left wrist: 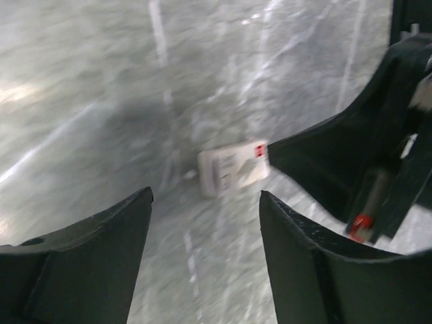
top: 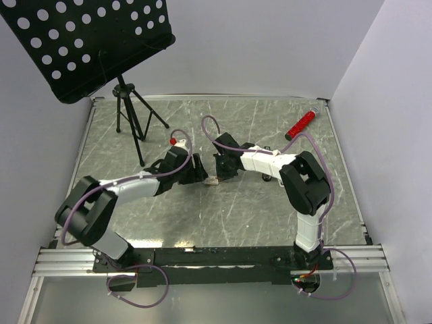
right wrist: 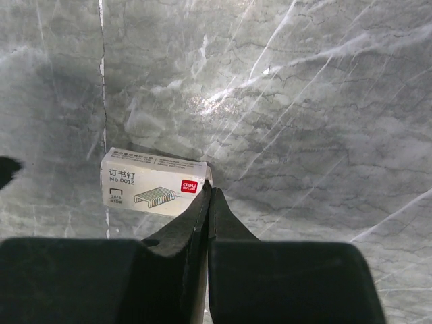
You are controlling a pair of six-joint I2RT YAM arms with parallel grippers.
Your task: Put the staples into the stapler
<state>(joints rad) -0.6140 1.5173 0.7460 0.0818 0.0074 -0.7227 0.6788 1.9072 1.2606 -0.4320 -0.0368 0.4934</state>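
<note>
The staples box (right wrist: 152, 182) is a small cream box with a red logo, lying flat on the marble table. It also shows in the top view (top: 212, 181) and in the left wrist view (left wrist: 233, 167). My right gripper (right wrist: 210, 189) is shut, and its tips touch the box's right end. It shows in the top view (top: 220, 172) just right of the box. My left gripper (left wrist: 206, 196) is open and empty, a little short of the box and to its left in the top view (top: 198, 170). The stapler is not clearly in view.
A red cylinder (top: 302, 123) lies at the far right of the table. A black music stand (top: 128, 111) stands at the far left. A dark shape (top: 268, 179) lies under my right forearm; I cannot tell what it is. White walls enclose the table.
</note>
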